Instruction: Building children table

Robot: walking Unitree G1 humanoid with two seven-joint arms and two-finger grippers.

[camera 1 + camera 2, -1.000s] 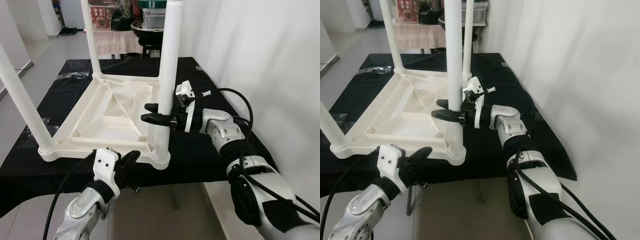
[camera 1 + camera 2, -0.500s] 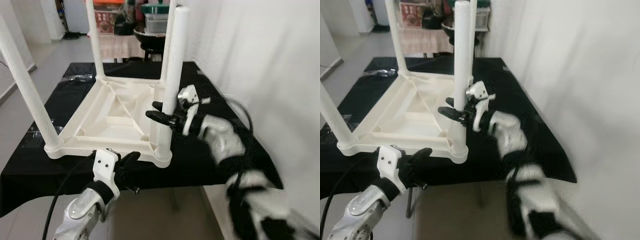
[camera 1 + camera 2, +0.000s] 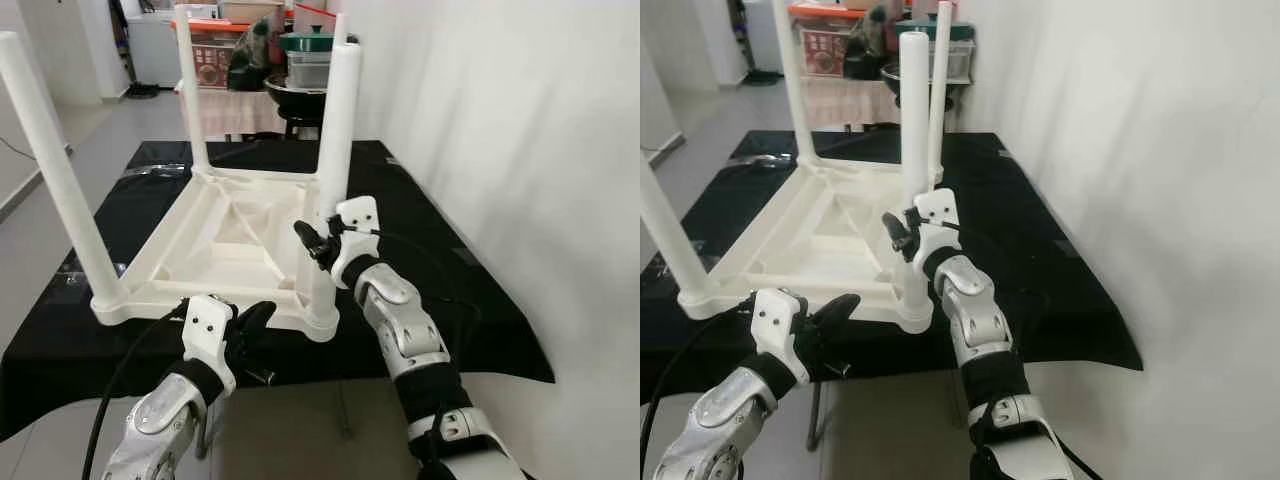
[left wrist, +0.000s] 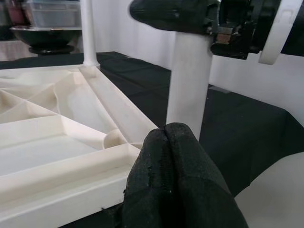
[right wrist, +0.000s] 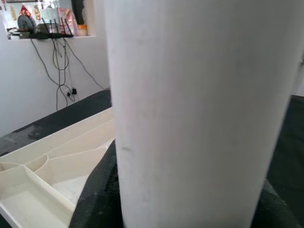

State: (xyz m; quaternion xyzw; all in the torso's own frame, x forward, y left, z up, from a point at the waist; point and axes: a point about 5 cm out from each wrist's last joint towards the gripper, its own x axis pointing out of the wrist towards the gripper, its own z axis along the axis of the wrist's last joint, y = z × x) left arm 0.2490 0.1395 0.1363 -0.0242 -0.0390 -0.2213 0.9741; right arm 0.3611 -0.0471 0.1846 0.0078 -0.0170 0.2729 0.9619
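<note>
A counter [image 3: 470, 300] covered with a black cloth is seen beside a plain white wall [image 3: 520, 120]. A pale grey tiled floor [image 3: 95, 125] is lit evenly. Behind, a small table with a pink cloth [image 3: 225, 100] carries a dark pot [image 3: 295, 90] and stacked containers [image 3: 310, 55].

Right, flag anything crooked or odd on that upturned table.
Nothing stands out. The white table lies upside down on the black cloth, its legs upright; the right pincer grips the near right leg.
</note>
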